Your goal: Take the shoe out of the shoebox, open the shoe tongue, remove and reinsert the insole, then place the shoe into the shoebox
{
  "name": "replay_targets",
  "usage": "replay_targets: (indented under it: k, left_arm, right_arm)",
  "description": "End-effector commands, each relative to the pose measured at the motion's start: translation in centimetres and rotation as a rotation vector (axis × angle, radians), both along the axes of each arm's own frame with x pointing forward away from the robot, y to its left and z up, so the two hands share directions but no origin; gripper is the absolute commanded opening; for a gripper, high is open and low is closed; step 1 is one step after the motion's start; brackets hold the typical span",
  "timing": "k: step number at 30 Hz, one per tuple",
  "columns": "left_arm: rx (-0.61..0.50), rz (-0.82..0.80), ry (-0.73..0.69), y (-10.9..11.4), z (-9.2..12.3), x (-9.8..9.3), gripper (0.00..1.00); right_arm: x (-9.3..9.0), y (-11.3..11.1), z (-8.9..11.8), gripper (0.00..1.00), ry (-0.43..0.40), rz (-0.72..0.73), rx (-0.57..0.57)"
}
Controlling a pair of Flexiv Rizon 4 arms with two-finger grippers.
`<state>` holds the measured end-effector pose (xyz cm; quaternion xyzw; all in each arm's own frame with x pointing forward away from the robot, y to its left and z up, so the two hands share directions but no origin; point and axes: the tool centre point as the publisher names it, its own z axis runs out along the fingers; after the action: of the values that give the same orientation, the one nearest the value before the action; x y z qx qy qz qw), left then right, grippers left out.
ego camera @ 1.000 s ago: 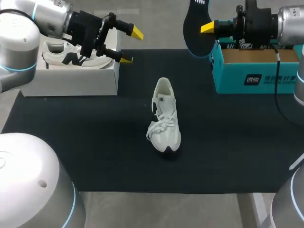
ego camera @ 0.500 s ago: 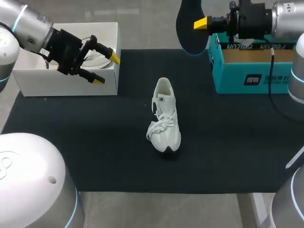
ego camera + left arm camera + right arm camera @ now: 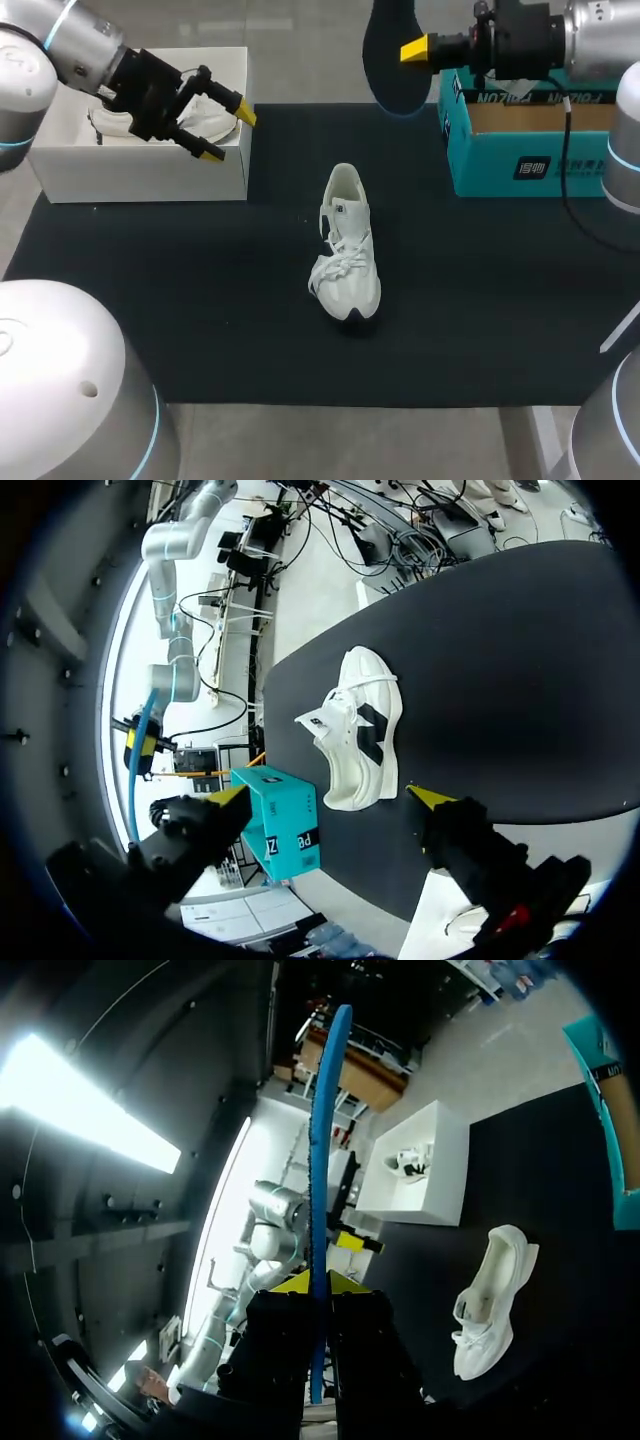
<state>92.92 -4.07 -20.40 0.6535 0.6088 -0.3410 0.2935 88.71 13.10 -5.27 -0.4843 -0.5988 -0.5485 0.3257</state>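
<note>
Grippers first: the right gripper [image 3: 415, 48] is clamped on the dark insole [image 3: 390, 62]. It's holding it up in the air at the far edge of the mat, just left of the teal box [image 3: 530, 160]. From the right wrist view the insole [image 3: 318, 1130] shows edge-on, a thin blue strip standing straight up out of the closed fingers [image 3: 290, 1282] (so a proper grip from both sides). The left gripper [image 3: 228, 133] is spread wide with nothing in it, hanging over the right near corner of the white shoebox [image 3: 140, 175] at the far left. In its own wrist view the two yellow tips of the left gripper [image 3: 330, 797] sit well apart, with the table out ahead of them. The white shoe [image 3: 348, 250] sits upright on its sole around the middle of the black mat [image 3: 200, 300], toe near, heel far, laces looking loose, and neither arm is touching it. It's well apart from both boxes. There's a second shoe [image 3: 112, 122] lying inside the white shoebox, partly hidden behind the left arm.
</note>
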Motion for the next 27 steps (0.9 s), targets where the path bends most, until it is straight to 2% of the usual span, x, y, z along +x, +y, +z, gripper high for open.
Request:
replay_targets:
  k: [1,5,9,12,15,27]
  left_arm:
    - [0.012,-0.033,0.026,-0.2,-0.4,1.4,1.0]
    - [0.007,-0.036,0.03,-0.3,-0.5,1.4,1.0]
    - [0.007,-0.036,0.03,-0.3,-0.5,1.4,1.0]
    - [0.007,-0.036,0.03,-0.3,-0.5,1.4,1.0]
    - [0.007,-0.036,0.03,-0.3,-0.5,1.4,1.0]
    - [0.007,-0.036,0.03,-0.3,-0.5,1.4,1.0]
  right_arm:
    - [-0.4,0.2,0.0,0.0,0.002,-0.01,-0.006]
    - [-0.4,0.2,0.0,0.0,-0.007,-0.02,-0.015]
    - [0.3,0.4,-0.2,0.0,-0.061,-0.016,-0.034]
    - [1.4,0.7,-0.2,0.0,-0.196,-0.008,-0.02]
    - [2.0,1.1,-0.1,0.0,-0.263,-0.01,-0.049]
    - [2.0,1.1,0.0,0.0,-0.27,-0.026,-0.045]
